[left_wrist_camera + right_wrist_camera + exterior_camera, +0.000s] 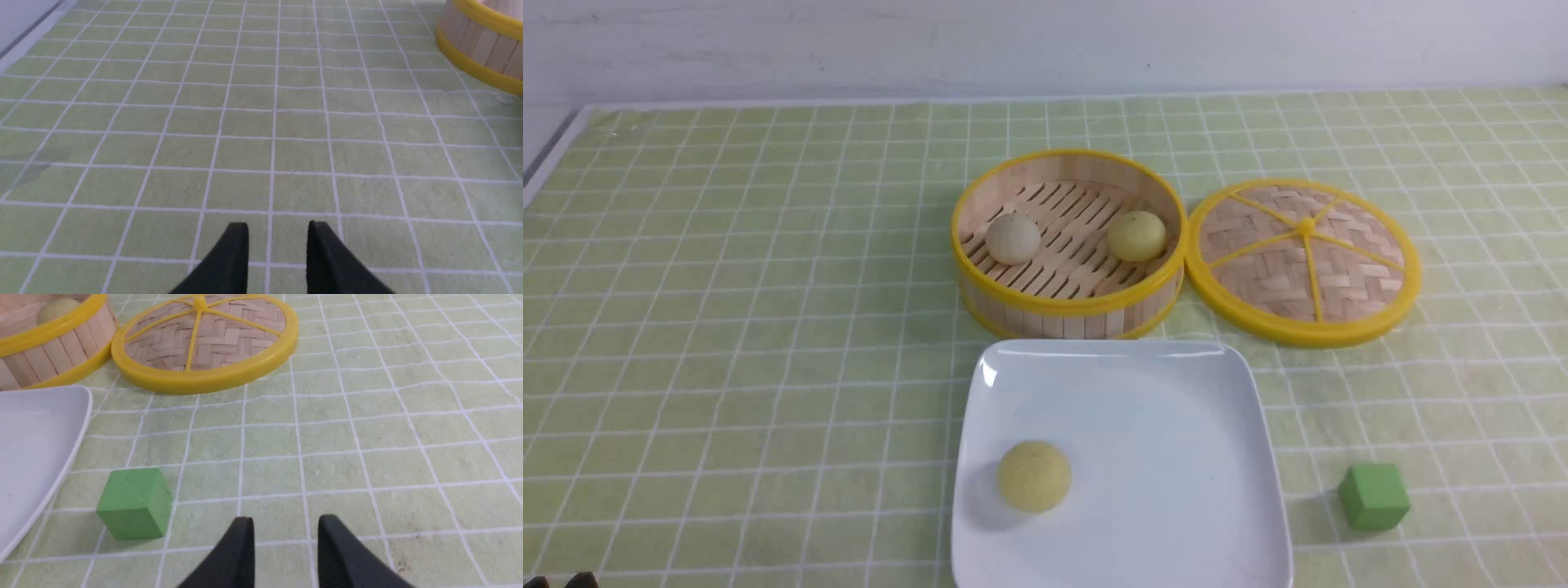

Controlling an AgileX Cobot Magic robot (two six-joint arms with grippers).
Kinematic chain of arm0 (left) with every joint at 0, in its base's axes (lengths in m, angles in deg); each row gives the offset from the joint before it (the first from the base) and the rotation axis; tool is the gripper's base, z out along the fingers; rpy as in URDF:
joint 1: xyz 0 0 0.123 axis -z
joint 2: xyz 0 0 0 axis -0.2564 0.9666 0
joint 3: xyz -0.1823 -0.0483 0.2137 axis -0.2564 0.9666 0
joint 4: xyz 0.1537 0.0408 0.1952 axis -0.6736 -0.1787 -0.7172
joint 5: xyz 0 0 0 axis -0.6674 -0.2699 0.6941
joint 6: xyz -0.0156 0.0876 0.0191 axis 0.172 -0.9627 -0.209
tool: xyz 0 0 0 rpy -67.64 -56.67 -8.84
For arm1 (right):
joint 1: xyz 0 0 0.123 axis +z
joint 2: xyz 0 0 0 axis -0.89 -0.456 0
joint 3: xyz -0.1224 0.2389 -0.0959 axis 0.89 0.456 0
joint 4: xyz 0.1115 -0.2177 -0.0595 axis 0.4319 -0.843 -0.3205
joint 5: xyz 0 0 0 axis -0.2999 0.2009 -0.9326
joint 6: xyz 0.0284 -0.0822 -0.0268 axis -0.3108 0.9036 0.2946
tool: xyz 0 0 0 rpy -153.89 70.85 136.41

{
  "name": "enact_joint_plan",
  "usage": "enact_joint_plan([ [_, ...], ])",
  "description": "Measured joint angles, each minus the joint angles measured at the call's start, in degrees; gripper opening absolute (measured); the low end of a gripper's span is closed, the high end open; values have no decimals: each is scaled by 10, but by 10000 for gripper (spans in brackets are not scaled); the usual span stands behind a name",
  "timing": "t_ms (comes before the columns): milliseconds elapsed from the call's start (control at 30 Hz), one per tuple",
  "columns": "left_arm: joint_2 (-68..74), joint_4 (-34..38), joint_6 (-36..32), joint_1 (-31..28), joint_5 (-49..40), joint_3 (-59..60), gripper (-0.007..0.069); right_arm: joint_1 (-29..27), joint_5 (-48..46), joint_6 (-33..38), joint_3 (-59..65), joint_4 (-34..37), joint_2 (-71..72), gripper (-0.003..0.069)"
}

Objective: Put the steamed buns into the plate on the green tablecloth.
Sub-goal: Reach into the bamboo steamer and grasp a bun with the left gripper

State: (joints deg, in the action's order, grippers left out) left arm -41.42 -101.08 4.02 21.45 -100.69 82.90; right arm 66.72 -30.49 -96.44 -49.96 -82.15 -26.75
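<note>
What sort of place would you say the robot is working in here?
Probably a tabletop set up as a mock kitchen or dining table: a bamboo steamer holding two buns, a white plate with another, and a checked green tablecloth.

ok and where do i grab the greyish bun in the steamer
Probably best from straight above, pinching the greyish bun across its widest part: it is a smooth dome, so a grip near the top could slip, and the steamer's raised wall blocks a low sideways approach.
</note>
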Motion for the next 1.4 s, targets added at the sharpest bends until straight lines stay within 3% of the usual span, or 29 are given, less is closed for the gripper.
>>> enact_joint_plan([
  [1000, 0, 10, 17, 0, 1, 0, 241, 0, 0, -1, 0, 1, 0, 240],
  [1133, 0, 174, 149, 0, 21, 1, 241, 0, 0, -77, 0, 120, 0, 240],
  [1167, 0, 174, 157, 0, 22, 2, 241, 0, 0, -82, 0, 120, 0, 240],
  [1267, 0, 323, 289, 0, 32, 3, 241, 0, -4, -153, 2, 266, 0, 240],
  [1400, 0, 357, 327, 0, 47, 3, 241, 0, -2, -172, 2, 332, 0, 240],
])
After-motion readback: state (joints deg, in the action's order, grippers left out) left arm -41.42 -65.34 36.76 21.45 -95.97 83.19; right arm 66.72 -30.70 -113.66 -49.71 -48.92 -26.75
